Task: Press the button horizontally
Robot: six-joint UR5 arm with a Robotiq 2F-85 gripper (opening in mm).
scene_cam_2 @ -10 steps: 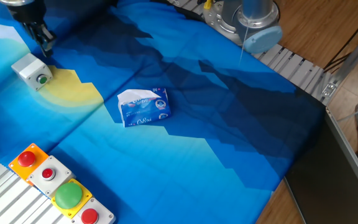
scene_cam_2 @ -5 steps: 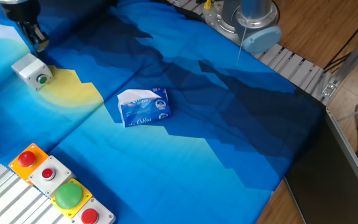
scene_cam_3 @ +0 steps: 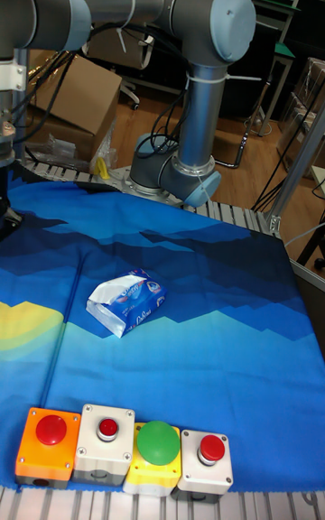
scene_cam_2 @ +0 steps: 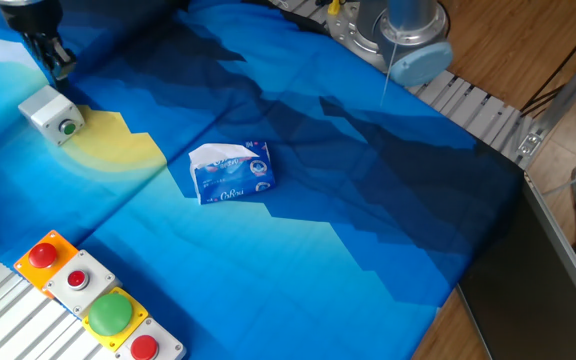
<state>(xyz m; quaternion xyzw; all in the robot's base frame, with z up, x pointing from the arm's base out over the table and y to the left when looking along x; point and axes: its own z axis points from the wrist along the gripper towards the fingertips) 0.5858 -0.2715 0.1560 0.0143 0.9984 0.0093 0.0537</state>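
The gripper (scene_cam_2: 56, 66) had moved slightly sideways, level, near the button (scene_cam_2: 67, 127), which sat in its grey box (scene_cam_2: 50, 108) at the cloth's (scene_cam_2: 368, 220) far-left edge; finger gap unclear.

Tissue pack (scene_cam_3: 127, 301) mid-cloth (scene_cam_3: 208, 339); four button boxes (scene_cam_3: 125, 448) along near edge.

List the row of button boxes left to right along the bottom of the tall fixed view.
Red button on orange box → small red button on white box → large green dome on yellow base → red button on white box.
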